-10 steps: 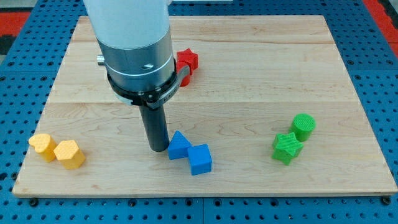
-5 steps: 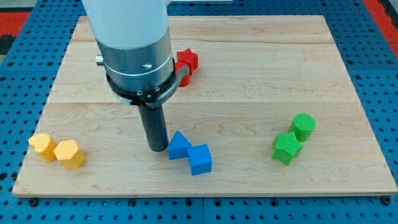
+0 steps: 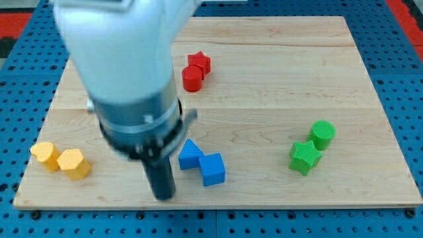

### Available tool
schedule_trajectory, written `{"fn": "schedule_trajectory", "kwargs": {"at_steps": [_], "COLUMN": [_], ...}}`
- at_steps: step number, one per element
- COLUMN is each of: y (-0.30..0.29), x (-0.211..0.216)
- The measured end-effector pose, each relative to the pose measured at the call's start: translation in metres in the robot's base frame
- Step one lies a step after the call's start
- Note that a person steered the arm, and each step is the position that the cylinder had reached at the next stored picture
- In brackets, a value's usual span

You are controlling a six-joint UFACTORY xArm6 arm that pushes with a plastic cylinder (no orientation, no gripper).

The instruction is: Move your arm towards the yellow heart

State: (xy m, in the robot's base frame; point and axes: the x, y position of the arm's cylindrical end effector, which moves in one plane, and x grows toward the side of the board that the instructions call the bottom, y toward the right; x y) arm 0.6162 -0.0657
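My tip (image 3: pixel 162 196) rests near the view's bottom edge of the pale wooden bench (image 3: pixel 264 79), whose grain runs in long planks over a blue pegboard base (image 3: pixel 403 99). The arm carries no pincer, so nothing is pinched or held; it ends in a plain dark rod under a blurred grey and white housing (image 3: pixel 125 73), and the tip touches no block. Just to the tip's right and slightly farther up sit a blue triangular block (image 3: pixel 190 155) and a blue cube (image 3: pixel 213 169), touching each other, both with a ribbed printed surface. At the view's left, well apart from the tip, the yellow heart (image 3: pixel 45 155) lies close to the bench's left edge, lobed in outline and finely ridged on top, with a yellow hexagonal block (image 3: pixel 73 164) touching it on its right. On the view's right a green star-shaped block (image 3: pixel 305 157) touches a green cylinder (image 3: pixel 323 134) just above it. Farthest up, a red cylinder (image 3: pixel 192 78) sits against a red star-shaped block (image 3: pixel 199 63).
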Motion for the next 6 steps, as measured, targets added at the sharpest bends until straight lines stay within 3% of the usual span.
{"fn": "schedule_trajectory", "kwargs": {"at_steps": [2,3,6], "y": [0.121,0.081,-0.171], "x": [0.000,0.003,-0.010]}}
